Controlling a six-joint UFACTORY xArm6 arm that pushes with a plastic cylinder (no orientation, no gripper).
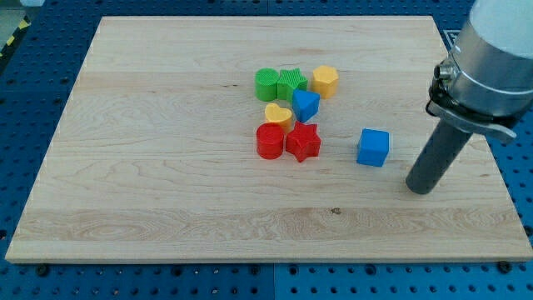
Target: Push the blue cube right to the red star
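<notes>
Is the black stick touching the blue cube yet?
Apart. The camera view shows bare wood between my tip and the blue cube; my tip sits to the view's right of the cube, slightly lower.

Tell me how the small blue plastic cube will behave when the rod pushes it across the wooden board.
The small blue plastic cube sits flat, so it should slide rather than roll. An off-centre push from my tip, now at its lower right, would likely spin it. The smooth wooden board suggests low friction, so it may skid.

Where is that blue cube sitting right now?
The blue cube sits right of the board's centre, apart from the red star on its left, with my tip to its lower right.
</notes>
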